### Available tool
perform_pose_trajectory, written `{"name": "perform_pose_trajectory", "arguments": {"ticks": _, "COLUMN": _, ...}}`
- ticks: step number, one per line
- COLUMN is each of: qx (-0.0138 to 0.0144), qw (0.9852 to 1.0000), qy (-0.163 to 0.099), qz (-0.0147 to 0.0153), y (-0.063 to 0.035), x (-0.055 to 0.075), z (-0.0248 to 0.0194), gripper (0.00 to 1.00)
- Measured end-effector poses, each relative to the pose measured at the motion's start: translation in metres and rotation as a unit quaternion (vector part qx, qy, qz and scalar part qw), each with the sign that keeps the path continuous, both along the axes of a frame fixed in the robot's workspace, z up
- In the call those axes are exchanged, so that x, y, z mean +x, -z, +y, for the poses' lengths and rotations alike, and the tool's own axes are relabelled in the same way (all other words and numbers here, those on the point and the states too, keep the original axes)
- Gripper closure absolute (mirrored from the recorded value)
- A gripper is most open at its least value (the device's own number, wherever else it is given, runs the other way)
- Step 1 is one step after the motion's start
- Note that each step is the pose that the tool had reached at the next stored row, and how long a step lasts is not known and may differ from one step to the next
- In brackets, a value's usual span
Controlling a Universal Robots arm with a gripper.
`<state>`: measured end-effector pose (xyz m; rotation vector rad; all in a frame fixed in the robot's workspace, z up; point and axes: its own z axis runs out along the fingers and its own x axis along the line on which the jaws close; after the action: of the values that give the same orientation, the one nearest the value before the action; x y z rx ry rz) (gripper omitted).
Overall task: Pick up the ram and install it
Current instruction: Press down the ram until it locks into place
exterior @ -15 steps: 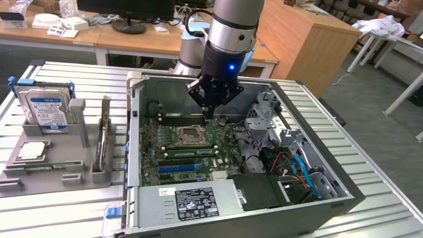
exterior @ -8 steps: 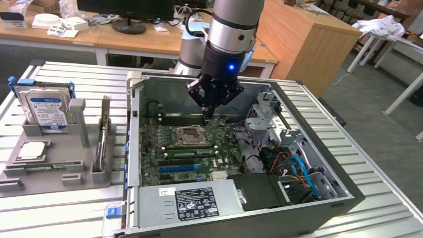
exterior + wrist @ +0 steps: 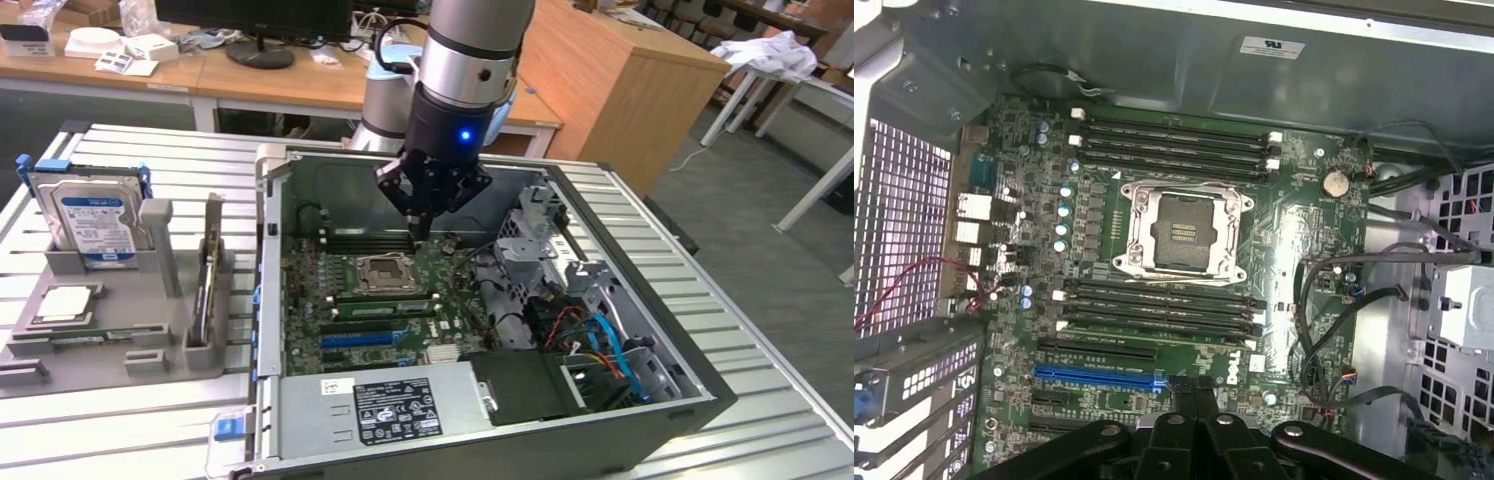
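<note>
The ram [image 3: 208, 290] stands on edge in the grey holder [image 3: 158, 300] outside the computer case [image 3: 694, 395], and we see our gripper [image 3: 420, 232] well apart from it, fingers pinched fully together on nothing, hanging over the motherboard [image 3: 1294, 215] near its black memory slots [image 3: 1174, 145].

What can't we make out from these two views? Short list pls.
- Exterior view: whether the shut tool pinches anything. Its dark tips blend into the dark memory slots behind them.
- Wrist view: most of the tool, cut off by the picture's edge.
- Exterior view: the print on the power supply label, too small to read.
- Exterior view: the lower part of the hard drive, hidden by its grey holder.
</note>
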<state>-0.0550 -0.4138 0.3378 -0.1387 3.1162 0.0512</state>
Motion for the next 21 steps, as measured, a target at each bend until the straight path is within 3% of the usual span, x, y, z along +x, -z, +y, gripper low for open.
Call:
{"name": "perform_pose_trajectory", "arguments": {"ticks": 7, "qx": 0.0001, "qw": 1.0000, "qy": 0.004, "qz": 0.0010, "y": 0.0000, "x": -0.0001, "z": 0.0000, "gripper": 0.89}}
{"name": "perform_pose_trajectory", "arguments": {"ticks": 14, "qx": 0.0012, "qw": 0.9994, "qy": 0.034, "qz": 0.0031, "y": 0.0000, "x": -0.0001, "z": 0.0000, "gripper": 0.89}}
{"name": "perform_pose_trajectory", "arguments": {"ticks": 21, "qx": 0.0023, "qw": 0.9993, "qy": 0.037, "qz": 0.0064, "y": 0.0001, "x": -0.0001, "z": 0.0001, "gripper": 0.89}}
